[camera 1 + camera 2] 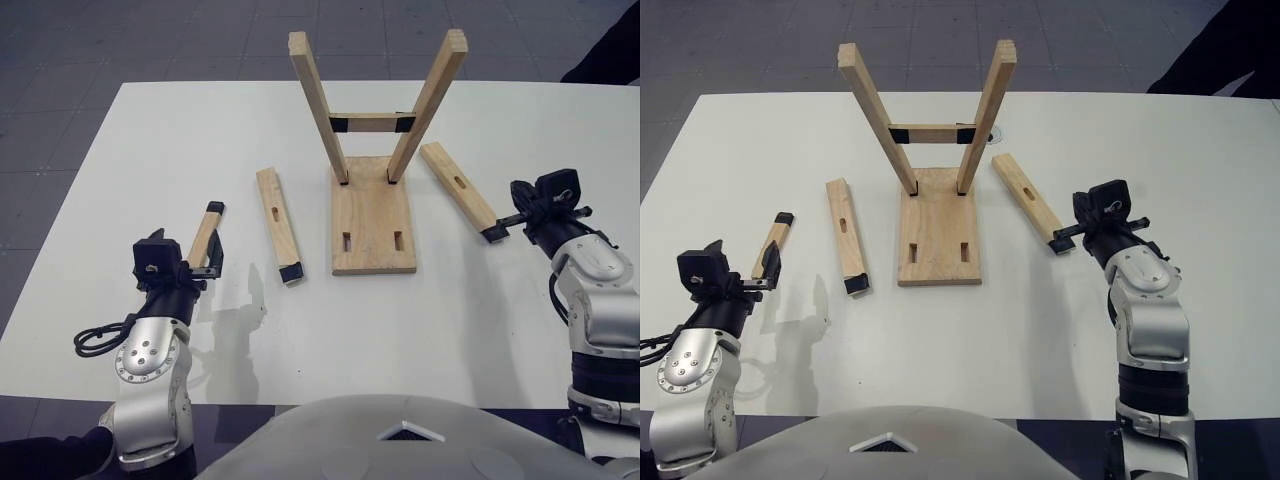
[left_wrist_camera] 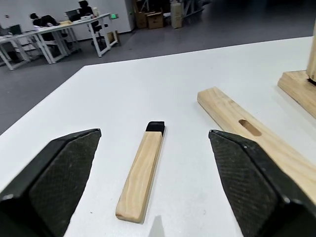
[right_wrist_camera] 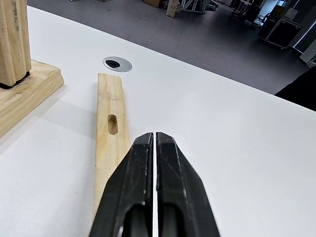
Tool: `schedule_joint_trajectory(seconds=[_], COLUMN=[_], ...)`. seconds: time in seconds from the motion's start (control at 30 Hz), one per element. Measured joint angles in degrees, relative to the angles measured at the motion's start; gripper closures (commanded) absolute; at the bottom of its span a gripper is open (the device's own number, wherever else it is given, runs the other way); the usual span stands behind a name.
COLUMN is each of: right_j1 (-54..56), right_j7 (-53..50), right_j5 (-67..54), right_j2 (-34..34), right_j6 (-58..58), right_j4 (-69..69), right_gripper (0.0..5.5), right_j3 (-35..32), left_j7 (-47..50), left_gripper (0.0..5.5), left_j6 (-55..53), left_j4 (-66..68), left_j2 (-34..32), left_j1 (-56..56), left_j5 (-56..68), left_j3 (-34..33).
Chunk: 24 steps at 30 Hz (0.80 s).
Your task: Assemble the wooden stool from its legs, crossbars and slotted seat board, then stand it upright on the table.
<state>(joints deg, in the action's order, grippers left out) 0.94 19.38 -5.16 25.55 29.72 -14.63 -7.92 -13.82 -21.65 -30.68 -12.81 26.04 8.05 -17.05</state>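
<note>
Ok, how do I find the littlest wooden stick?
Start at the flat board in the middle of the white table. Left of it lies a long slotted stick. Further left is the little stick: shortest, no slot, black tip.

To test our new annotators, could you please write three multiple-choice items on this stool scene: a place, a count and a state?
1. Where is the loose crossbar? A on the table by the left claw; B on the floor; C on a chair.
2. How many legs stand in the seat board? A one; B two; C four.
3. How is the right claw? A shut, empty; B wide open; C shut on a leg.
Key: 1 A, it lies before the open claw; 2 B, two stand upright; 3 A, its fingers meet, nothing between.
</note>
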Motion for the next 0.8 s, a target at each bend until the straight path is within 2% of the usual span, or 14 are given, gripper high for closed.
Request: schedule_joint_trajectory(seconds=[0.17,0.43,0.6,0.8], right_j1=[2.8,4.8,6.7,7.1], right_j7=[0.5,1.2,1.5,1.4], right_j5=[-0.3,-0.7,-1.3,-1.3], right_j2=[0.0,0.0,0.0,0.0], right_j6=[0.0,0.2,0.6,0.6], right_j4=[1.7,1.9,2.3,2.6], right_gripper=[5.4,5.4,5.4,5.4], right_j3=[0.1,0.2,0.3,0.6], left_j7=[-4.3,-9.4,-9.6,-8.4], left_gripper=[1.48,1.48,2.26,3.2], left_j6=[7.0,12.6,13.4,12.5], left_j4=[14.0,25.4,30.1,29.1], left_j2=[-1.7,-4.3,-5.4,-6.3], left_j1=[-2.0,-3.5,-7.2,-7.2], left_j5=[3.0,3.8,4.3,2.9], left_j3=[-3.3,-3.0,-2.0,1.1])
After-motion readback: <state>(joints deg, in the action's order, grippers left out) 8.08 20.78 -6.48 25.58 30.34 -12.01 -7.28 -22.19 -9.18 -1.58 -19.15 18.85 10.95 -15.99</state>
